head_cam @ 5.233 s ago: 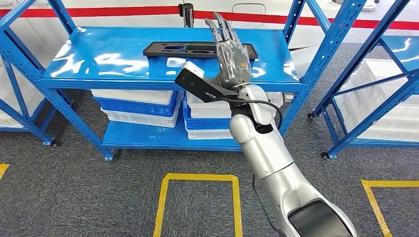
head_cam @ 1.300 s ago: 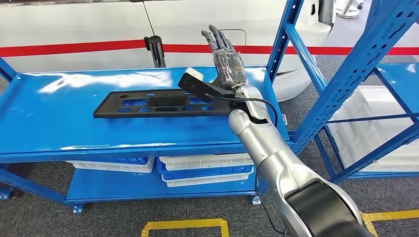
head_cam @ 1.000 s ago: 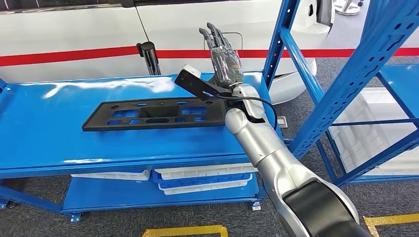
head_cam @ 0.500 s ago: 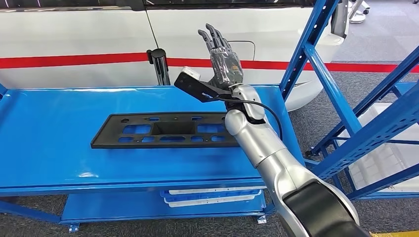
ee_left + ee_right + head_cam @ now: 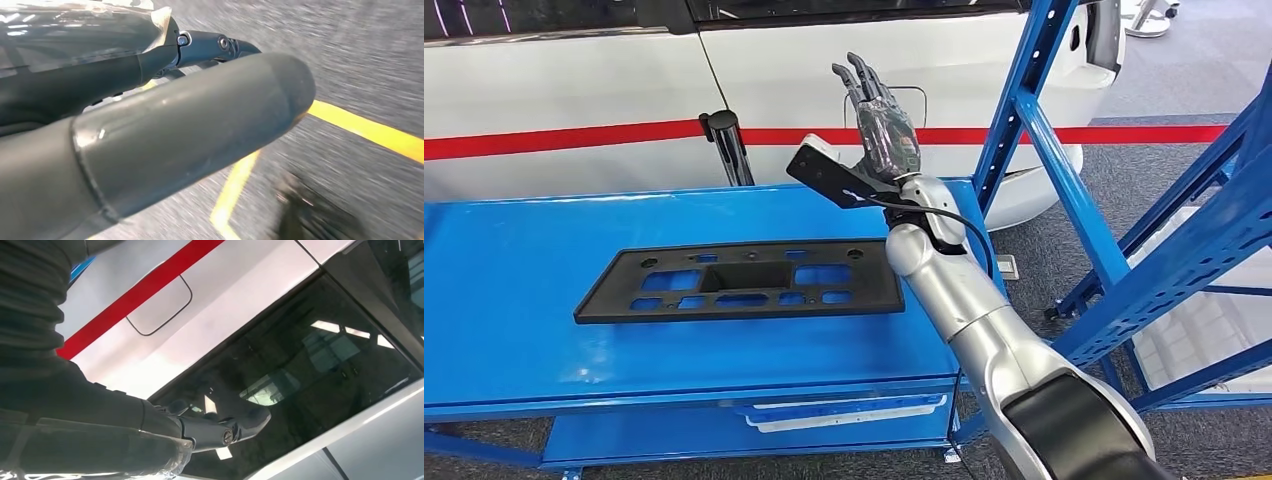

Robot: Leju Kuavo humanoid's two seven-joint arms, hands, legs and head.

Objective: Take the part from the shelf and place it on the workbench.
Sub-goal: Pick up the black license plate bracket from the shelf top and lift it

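Far left in the head view: blue shelf (image 5: 514, 290), top deck glossy under the lights. On that deck, lying flat: the part (image 5: 739, 291), a long black plate with rectangular cut-outs, long side running along the shelf, nothing touching it. Behind the shelf, a white vehicle (image 5: 574, 90) with a red barrier belt stretched in front of it, and a black post (image 5: 727, 146) standing up just past the back edge of the deck. Further right, raised above the right end of the part: right hand (image 5: 882, 125), fingers straight and apart, pointing up, holding nothing, clear of the plate. Silver right arm (image 5: 969, 320) rising from the lower right, passing over the part's right end. At the right edge, slanted blue uprights (image 5: 1064, 170) of the racking. From the left wrist: left hand (image 5: 150, 115) over grey carpet and a yellow floor line (image 5: 370, 130), thick thumb stretched out, nothing seen in it; open.
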